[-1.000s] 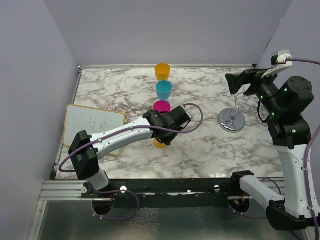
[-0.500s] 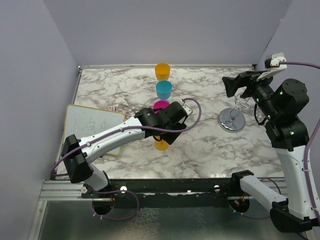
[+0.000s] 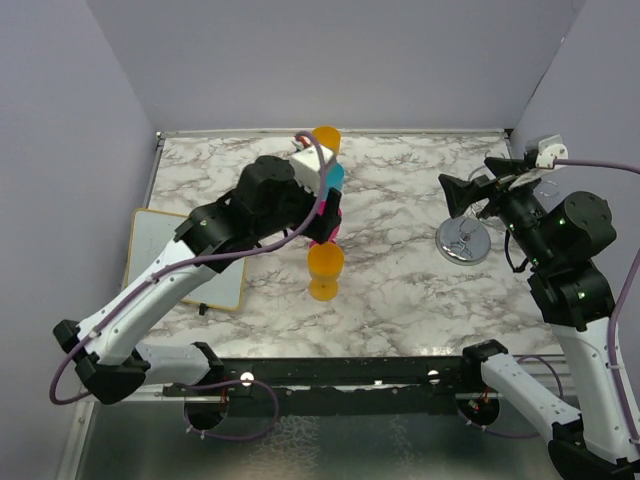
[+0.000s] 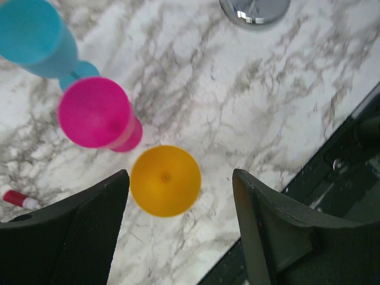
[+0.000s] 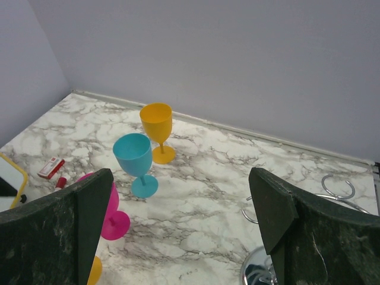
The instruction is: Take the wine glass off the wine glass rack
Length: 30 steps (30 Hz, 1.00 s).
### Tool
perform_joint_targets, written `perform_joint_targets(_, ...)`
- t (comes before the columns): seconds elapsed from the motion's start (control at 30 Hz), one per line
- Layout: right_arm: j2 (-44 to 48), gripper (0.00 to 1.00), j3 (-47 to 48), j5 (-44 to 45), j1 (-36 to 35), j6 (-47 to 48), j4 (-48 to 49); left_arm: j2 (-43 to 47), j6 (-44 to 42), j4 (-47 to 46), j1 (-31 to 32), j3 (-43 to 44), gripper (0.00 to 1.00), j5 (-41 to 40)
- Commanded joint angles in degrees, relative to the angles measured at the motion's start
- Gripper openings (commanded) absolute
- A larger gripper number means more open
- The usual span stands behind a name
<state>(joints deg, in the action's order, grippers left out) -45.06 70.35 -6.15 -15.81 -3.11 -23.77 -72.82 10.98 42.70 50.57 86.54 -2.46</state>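
Note:
An orange wine glass (image 3: 325, 270) stands upright on the marble table, and from above (image 4: 165, 180) it shows below and between my left fingers. My left gripper (image 3: 328, 210) (image 4: 180, 178) hangs open over it, not touching it. The wine glass rack (image 3: 463, 240) stands at the right; its shiny disc base (image 4: 255, 9) (image 5: 261, 270) and bare wire arms (image 5: 338, 187) show, with no glass on them. My right gripper (image 3: 460, 190) (image 5: 180, 178) is open and empty, held above the rack and facing left.
A second orange glass (image 3: 325, 140) (image 5: 157, 127), a teal glass (image 5: 133, 157) (image 4: 32, 32) and a pink glass (image 5: 113, 214) (image 4: 95, 113) stand in a row behind. A whiteboard (image 3: 185, 255) lies at the left, with a small red and white item (image 5: 50, 168) near it.
My left gripper opened, let go of the front orange glass and rose up and back. The glass stays standing on the table. The right arm shifted only slightly.

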Motion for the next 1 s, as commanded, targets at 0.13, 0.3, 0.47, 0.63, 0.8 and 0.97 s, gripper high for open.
perform_joint_targets(0.13, 3.1, 1.0, -4.4, -7.6, -0.4, -0.5, 7.4, 11.8, -6.8, -26.7, -7.5, -9.7, 0.83, -11.9)
perform_joint_targets(0.3, 4.8, 1.0, -4.6, -7.6, -0.4, -0.6, 8.1, 20.5, -8.8, -44.3, -7.9, -19.2, 0.88, -18.3)
perform_joint_targets(0.47, 7.4, 1.0, -6.8, -7.6, -0.3, -0.8, 9.9, 25.7, -10.4, -49.3, -7.9, -22.5, 0.88, -20.4)
perform_joint_targets(0.63, 7.7, 1.0, -6.9, -5.8, -0.4, -1.4, 10.2, 29.5, -10.6, -47.2, -7.9, -23.6, 0.88, -20.0)
perform_joint_targets(0.8, 6.1, 1.0, -5.2, -4.4, -0.4, -2.0, 9.5, 31.7, -10.6, -45.6, -7.9, -24.4, 0.88, -21.0)
perform_joint_targets(0.97, 5.1, 1.0, -4.1, -3.7, -0.4, -2.6, 8.9, 32.1, -10.6, -45.2, -7.9, -24.5, 0.88, -20.9)
